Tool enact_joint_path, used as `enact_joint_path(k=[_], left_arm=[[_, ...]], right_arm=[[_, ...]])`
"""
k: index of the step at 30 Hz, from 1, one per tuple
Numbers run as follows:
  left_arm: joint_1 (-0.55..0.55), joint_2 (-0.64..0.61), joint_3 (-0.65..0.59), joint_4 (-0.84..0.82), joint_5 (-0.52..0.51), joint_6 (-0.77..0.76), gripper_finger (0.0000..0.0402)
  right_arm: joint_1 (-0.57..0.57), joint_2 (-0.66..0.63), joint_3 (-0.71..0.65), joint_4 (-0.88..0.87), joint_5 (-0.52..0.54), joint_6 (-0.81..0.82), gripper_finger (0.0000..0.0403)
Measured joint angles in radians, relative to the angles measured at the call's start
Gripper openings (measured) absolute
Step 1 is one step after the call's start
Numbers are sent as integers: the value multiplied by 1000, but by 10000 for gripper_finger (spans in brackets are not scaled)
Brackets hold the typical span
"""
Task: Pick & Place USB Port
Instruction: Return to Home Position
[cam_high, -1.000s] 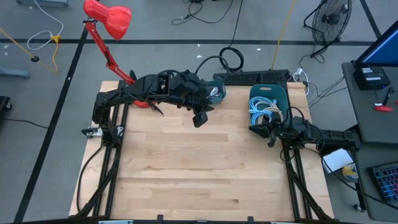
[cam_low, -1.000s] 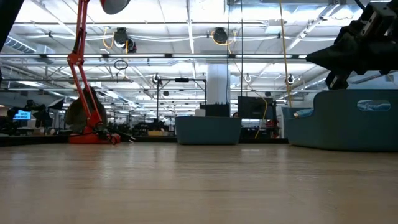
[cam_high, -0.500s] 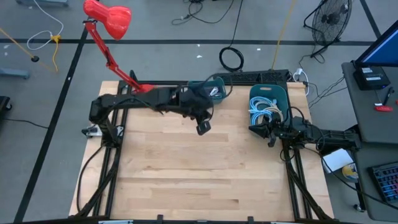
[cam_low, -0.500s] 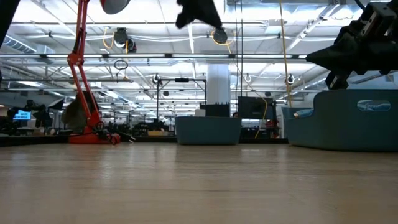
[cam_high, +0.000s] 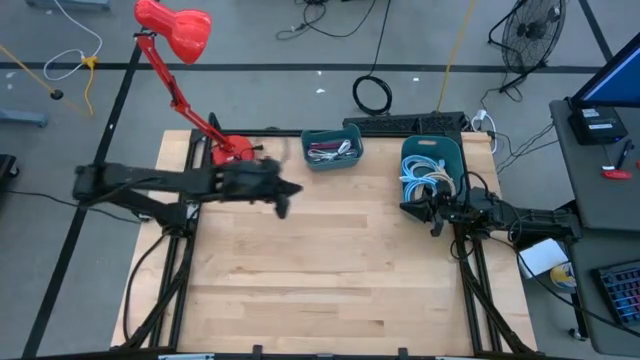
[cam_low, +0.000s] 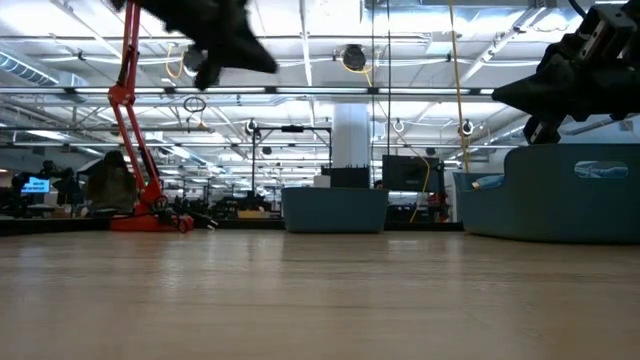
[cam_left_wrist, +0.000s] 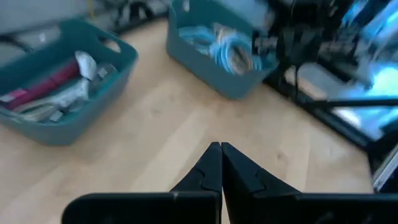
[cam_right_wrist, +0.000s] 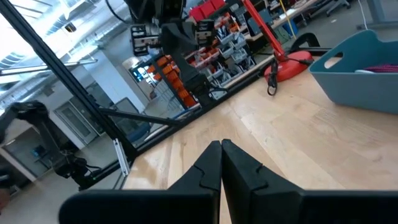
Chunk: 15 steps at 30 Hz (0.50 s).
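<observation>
A small teal bin (cam_high: 332, 148) with pink and silver items stands at the table's far edge. It also shows in the left wrist view (cam_left_wrist: 56, 87). Which of its items is the USB port, I cannot tell. A larger teal bin (cam_high: 432, 165) to its right holds blue cables (cam_left_wrist: 227, 50). My left gripper (cam_high: 284, 198) hangs shut and empty above the bare wood, left of the small bin (cam_left_wrist: 221, 149). My right gripper (cam_high: 432, 216) waits shut and empty at the table's right side, just near of the cable bin (cam_right_wrist: 221, 146).
A red desk lamp (cam_high: 175, 30) stands with its base (cam_high: 232, 152) at the far left of the table, close behind my left arm. A black keyboard (cam_high: 405, 124) lies behind the bins. Bare wooden tabletop (cam_high: 320, 270) spreads across the middle and near side.
My left gripper has drawn back from beside the small teal bin toward the table's left edge and has come lower. Its arm now lies stretched out level to the left. The bins have stayed where they were.
</observation>
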Motion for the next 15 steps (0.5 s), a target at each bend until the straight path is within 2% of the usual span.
enact_joint_path(k=[7,12,15], left_arm=[[-18,-390,-353,169,-117,-11,1],[-20,-603,-569,379,-100,6,1],[-20,-702,-658,415,-100,7,0]], right_arm=[[0,-1,0,0,0,0,0],[0,-1,0,0,0,0,0],[0,-1,0,0,0,0,0]])
